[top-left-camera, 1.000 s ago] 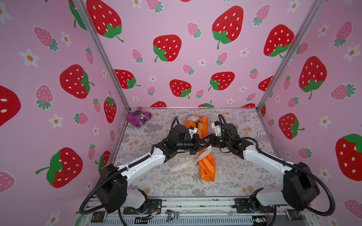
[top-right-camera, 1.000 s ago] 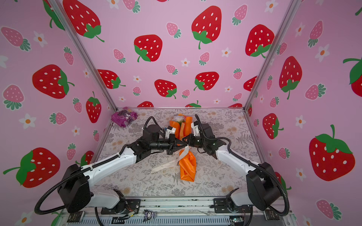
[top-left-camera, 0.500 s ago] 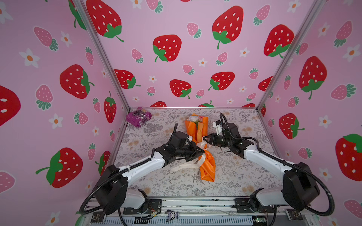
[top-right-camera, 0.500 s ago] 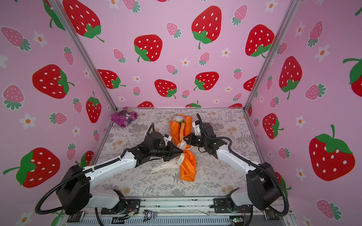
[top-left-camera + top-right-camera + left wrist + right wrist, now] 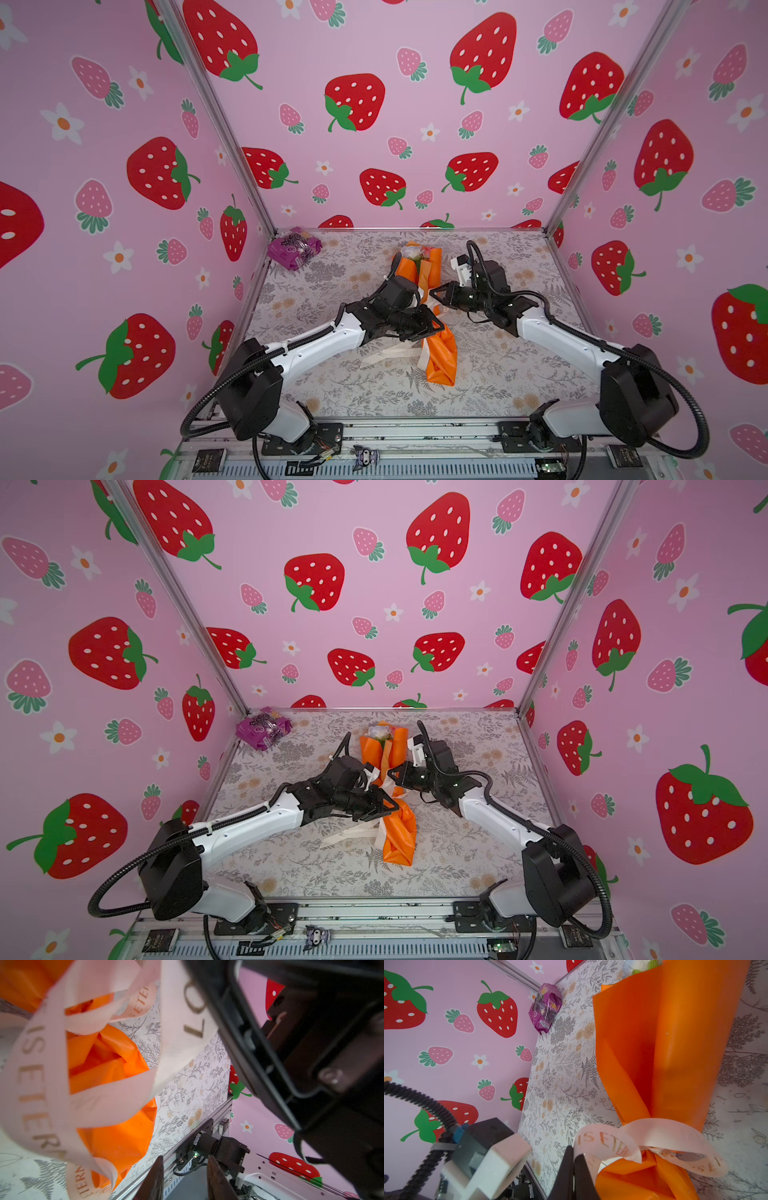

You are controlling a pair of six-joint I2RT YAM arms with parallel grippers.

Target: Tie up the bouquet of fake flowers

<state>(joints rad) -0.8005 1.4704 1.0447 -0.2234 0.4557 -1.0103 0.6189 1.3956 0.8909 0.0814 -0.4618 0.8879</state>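
Observation:
The bouquet of fake flowers (image 5: 442, 353) (image 5: 401, 837) lies in orange wrapping at mid-table, its pale blooms (image 5: 413, 252) toward the back wall. A cream ribbon with gold lettering (image 5: 608, 1138) (image 5: 41, 1076) is knotted round its waist, and loose tails (image 5: 390, 353) trail to the left. My left gripper (image 5: 436, 324) (image 5: 185, 1167) hovers just left of the waist, open, with nothing between its fingers. My right gripper (image 5: 434, 296) (image 5: 574, 1159) is at the waist from the right, shut on a loop of the ribbon.
A crinkly purple packet (image 5: 294, 248) (image 5: 547, 1009) sits in the back left corner of the floral tabletop (image 5: 519, 374). Pink strawberry walls enclose three sides. A metal rail (image 5: 415, 432) runs along the front edge by both arm bases.
My left gripper has opened, let go of the ribbon and come down a little. The bouquet still lies flat. The right gripper keeps its hold.

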